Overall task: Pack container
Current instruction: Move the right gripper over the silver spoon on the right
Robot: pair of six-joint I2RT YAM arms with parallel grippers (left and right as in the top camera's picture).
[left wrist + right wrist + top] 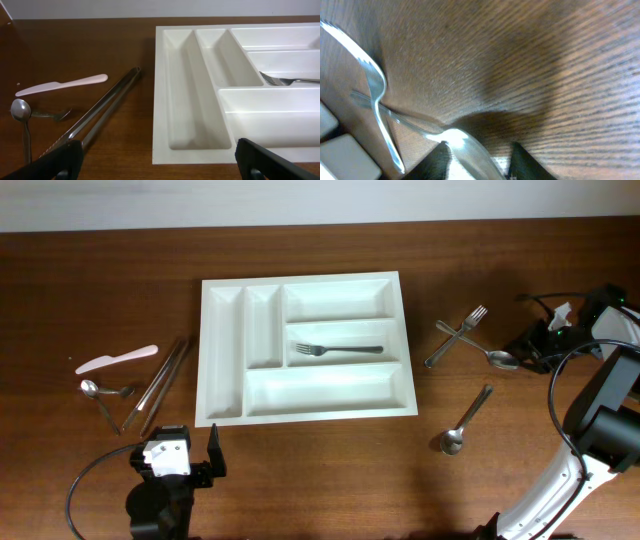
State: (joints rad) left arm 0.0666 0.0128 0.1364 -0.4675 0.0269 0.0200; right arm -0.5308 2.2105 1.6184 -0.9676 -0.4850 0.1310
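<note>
The white container point(203, 350) lies mid-table with five compartments. One fork point(340, 350) lies in its middle long compartment and shows in the left wrist view point(290, 80). My left gripper point(192, 462) is open and empty in front of the container's near left corner point(161, 150). My right gripper point(530, 352) is low over the table at the far right. Its fingers point(479, 157) stand apart on either side of the bowl of a spoon point(470, 145) that lies on the table point(503, 360), its handle crossed with a fork point(375, 95).
Left of the container lie a white plastic knife point(117, 358), metal tongs point(160, 385), a spoon point(92, 390) and a small fork point(125, 391). The crossed fork point(458, 338) and another spoon point(465, 423) lie to the right. Cables point(560, 395) run beside the right arm.
</note>
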